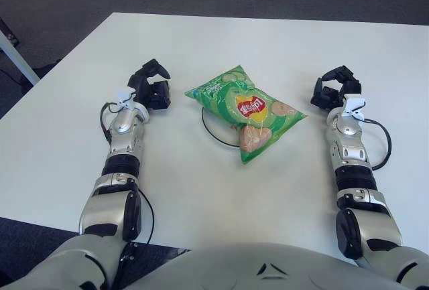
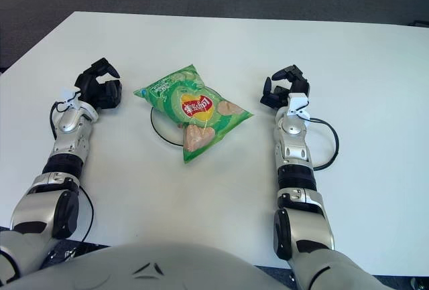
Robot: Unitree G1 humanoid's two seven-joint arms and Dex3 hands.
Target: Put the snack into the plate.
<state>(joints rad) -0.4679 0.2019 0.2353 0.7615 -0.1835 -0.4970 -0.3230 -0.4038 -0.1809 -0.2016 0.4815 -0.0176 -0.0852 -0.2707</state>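
Note:
A green snack bag (image 1: pixel 244 110) with a red logo lies across a white plate (image 1: pixel 213 131) with a dark rim, covering most of it; only the plate's left and near edge shows. My left hand (image 1: pixel 151 87) is to the left of the bag, a short gap away, fingers loosely curled and holding nothing. My right hand (image 1: pixel 334 89) is to the right of the bag, also apart from it, fingers relaxed and empty.
The white table (image 1: pixel 221 42) spreads around the plate, with its far edge near the top and its left corner by a dark carpeted floor (image 1: pixel 53 9). A black cable (image 1: pixel 383 144) loops beside my right forearm.

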